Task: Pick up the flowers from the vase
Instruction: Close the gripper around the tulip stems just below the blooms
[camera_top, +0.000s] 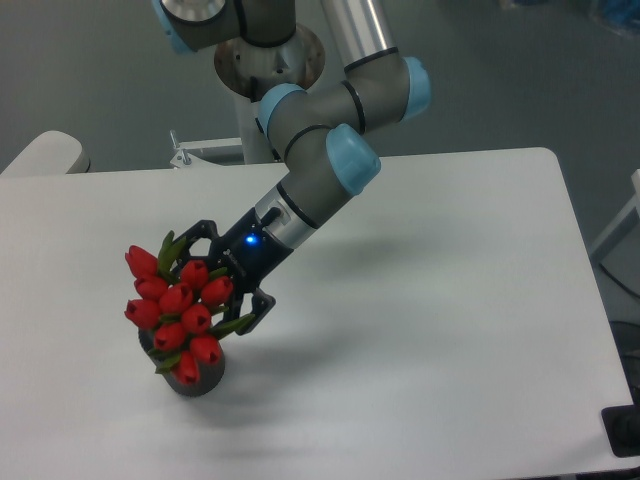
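1. My gripper (222, 280) is spread wide, its fingers flanking the right side of the tulip bunch (178, 310), which stands in the dark grey vase (200, 378) on the white table (450, 300).
2. If I pinch the buds instead of the stems, I may crush them.
3. A sideways pull could tip the vase.

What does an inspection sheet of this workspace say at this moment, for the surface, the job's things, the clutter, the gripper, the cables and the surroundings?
Surface: white table, matte, rounded corners.
Job's things: flowers, red tulip buds with green leaves, standing in the vase near the table's front left.
Clutter: nothing seen.
Gripper: gripper open, its fingers on either side of the top of the bunch, not closed on it; blue light lit on its body.
Cables: nothing seen clearly.
Surroundings: arm base behind the table, grey floor, a pale rounded object at far left, a dark object at lower right.
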